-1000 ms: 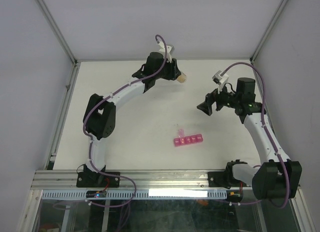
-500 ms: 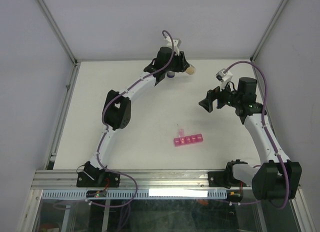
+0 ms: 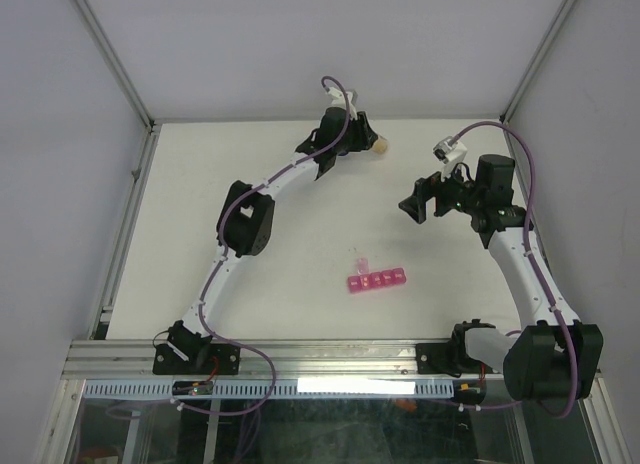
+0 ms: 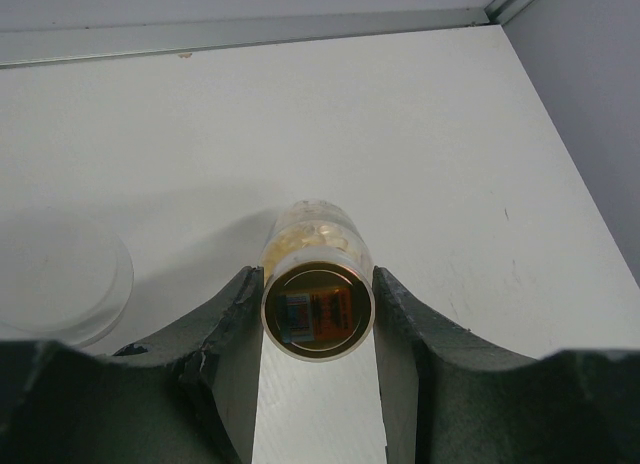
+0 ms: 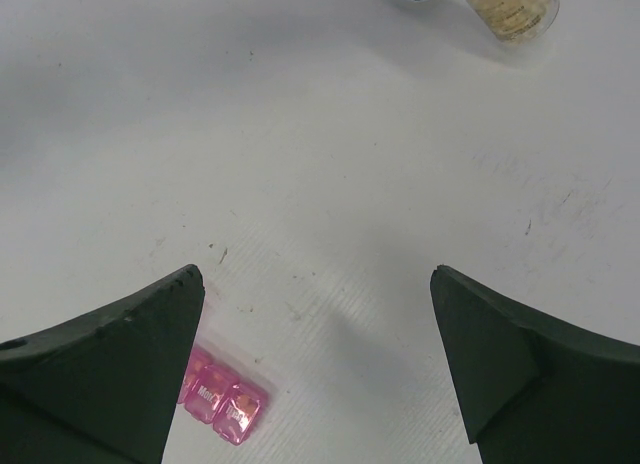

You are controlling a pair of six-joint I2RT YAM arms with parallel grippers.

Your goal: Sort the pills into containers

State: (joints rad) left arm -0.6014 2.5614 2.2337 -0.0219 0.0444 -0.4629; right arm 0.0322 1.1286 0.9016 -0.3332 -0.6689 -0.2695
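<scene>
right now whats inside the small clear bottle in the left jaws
Yellow-orange pills show through the clear bottle wall. How many is hidden behind its round end facing the camera.

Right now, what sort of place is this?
Probably a robotics lab test cell: a white table boxed in by grey panels, a left arm and right arm bolted to an aluminium rail at its near edge, with a pink pill organiser and clear pill bottle as props.

Bright, even light (soft shadows).

The small bottle (image 3: 381,144) juts from the left gripper (image 3: 368,144), well apart from the pink organiser (image 3: 377,280).
</scene>
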